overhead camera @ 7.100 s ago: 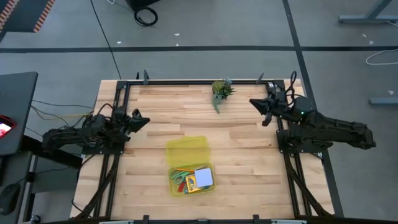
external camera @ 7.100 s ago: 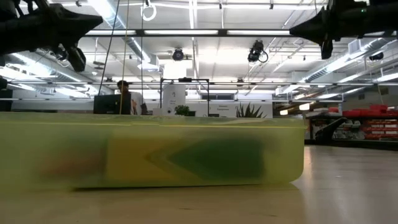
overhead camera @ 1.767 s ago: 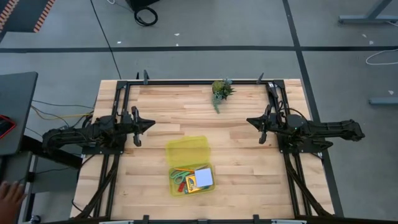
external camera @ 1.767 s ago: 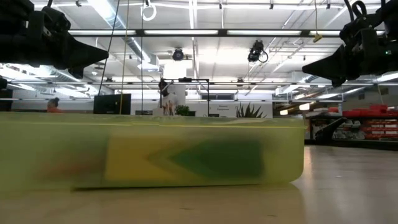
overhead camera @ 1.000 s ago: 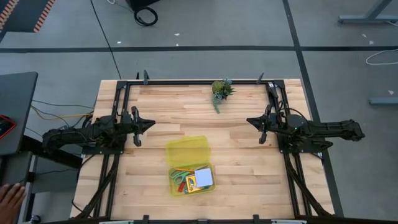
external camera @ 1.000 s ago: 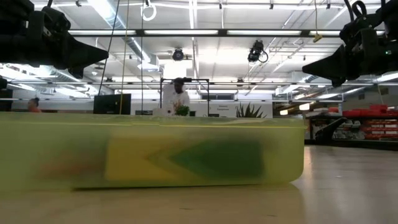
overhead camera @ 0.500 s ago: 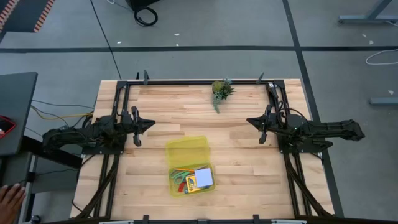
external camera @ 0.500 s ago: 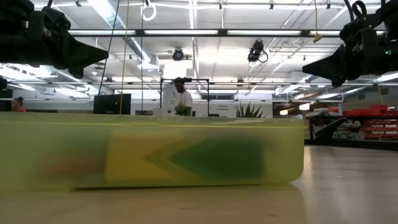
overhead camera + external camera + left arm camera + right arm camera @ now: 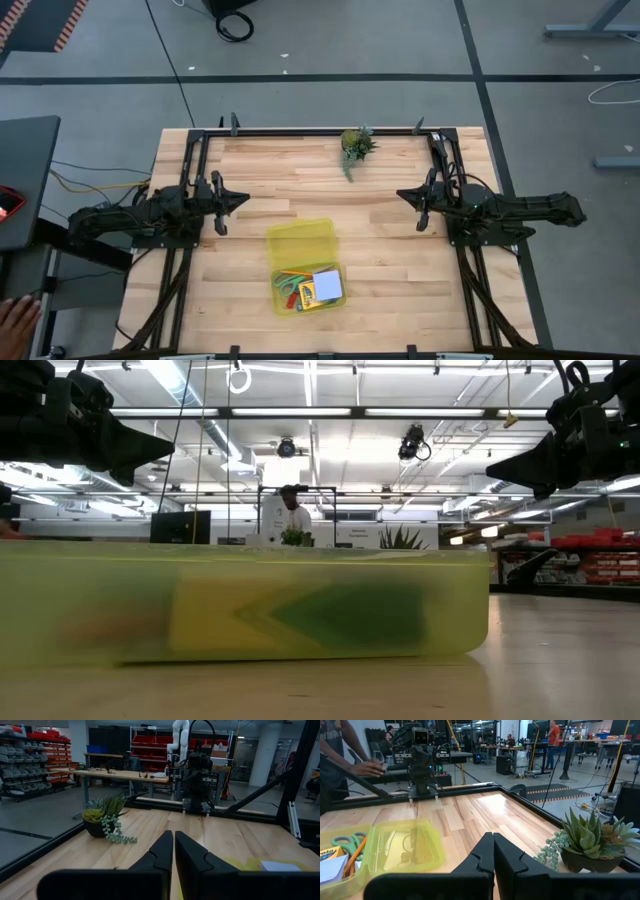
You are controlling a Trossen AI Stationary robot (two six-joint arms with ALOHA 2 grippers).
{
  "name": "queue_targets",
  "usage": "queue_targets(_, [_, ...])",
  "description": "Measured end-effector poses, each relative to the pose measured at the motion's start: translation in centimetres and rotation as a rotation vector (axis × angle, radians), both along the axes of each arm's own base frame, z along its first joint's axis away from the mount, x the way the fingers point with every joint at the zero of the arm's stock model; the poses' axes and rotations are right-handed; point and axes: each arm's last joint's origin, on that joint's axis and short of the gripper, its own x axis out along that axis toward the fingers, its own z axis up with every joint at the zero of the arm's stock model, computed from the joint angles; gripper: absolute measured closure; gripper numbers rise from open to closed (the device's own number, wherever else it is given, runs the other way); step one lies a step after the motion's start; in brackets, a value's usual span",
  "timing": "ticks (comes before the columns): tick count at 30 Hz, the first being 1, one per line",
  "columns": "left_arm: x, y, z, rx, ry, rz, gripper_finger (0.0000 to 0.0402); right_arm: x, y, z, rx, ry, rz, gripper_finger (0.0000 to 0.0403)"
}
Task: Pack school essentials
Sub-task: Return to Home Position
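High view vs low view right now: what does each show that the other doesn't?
High only: inside the yellow case, the green-handled scissors, crayon box and note pad, each distinct. Low only: a person in the room behind; the contents are just a blur through the case wall. Both: the case itself, the potted plant, and the left gripper and right gripper, apart from the case.
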Motion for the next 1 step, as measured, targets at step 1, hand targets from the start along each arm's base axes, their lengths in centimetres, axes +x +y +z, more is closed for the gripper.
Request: queue_targets(1, [0.0,0.0,0.0,0.0,0.0,0.0,0.0377,0.0,0.0,0.0,0.0,0.0,0.0,0.0395])
